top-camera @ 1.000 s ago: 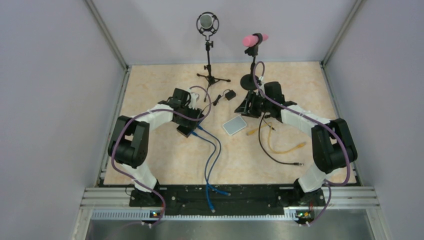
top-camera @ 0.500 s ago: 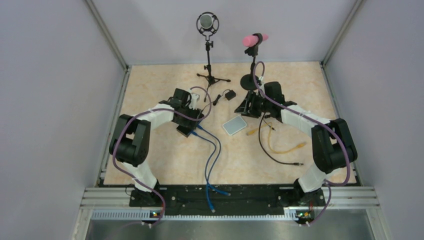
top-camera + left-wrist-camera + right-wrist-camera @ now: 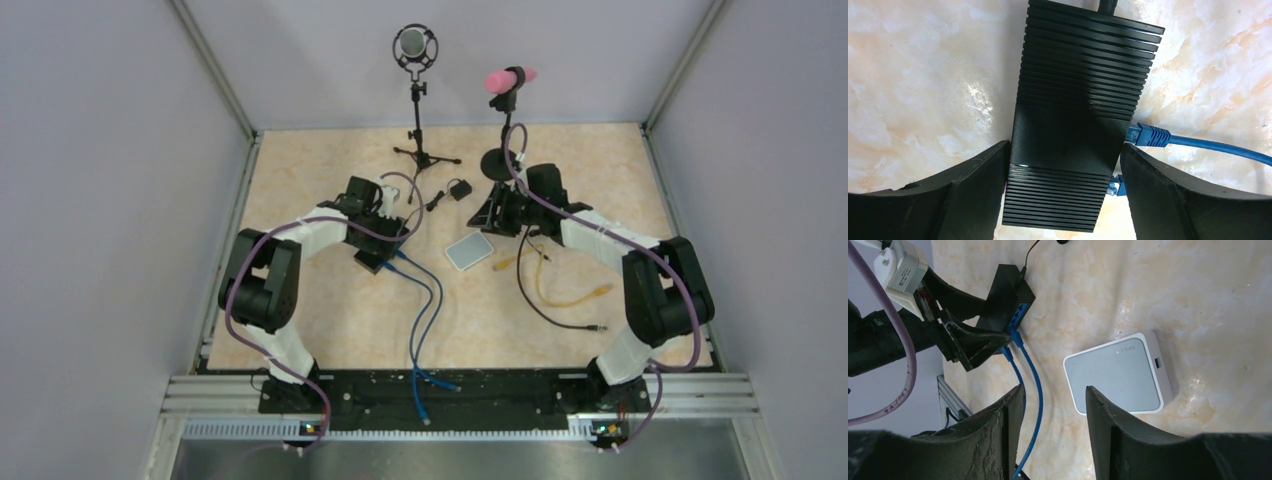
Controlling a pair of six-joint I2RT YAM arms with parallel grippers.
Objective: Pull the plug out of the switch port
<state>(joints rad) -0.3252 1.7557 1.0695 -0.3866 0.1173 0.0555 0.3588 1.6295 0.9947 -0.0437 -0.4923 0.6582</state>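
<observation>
Two arms are reaching over one marbled tabletop (image 3: 330, 330). One black ribbed switch (image 3: 1073, 125) is lying flat on it, left of centre, under the left tool (image 3: 1065, 147). That tool's two fingers (image 3: 973, 200) are standing apart, one at each long side of the switch and right up against its edges. I cannot tell whether they are clamping it.

Two plugs are sitting in ports on the switch's side. The upper plug (image 3: 1147, 135) is showing in full just beyond the fingertip on that side. The lower plug (image 3: 1113, 187) is lying partly hidden behind that finger. Two blue cables (image 3: 425, 310) are running from them toward the near edge.

The right tool (image 3: 1054, 390) is hanging above the tabletop with its two fingers parted and nothing between them. It is pointing toward one white router (image 3: 1118, 372), which is lying flat between the two arms, well apart from the switch.

Two microphone stands are standing at the far side, one grey-headed stand (image 3: 413, 45) and one pink-headed stand (image 3: 510, 78). One yellow cable (image 3: 570, 297) and one black cable (image 3: 535, 300) are lying loose beside the right arm.
</observation>
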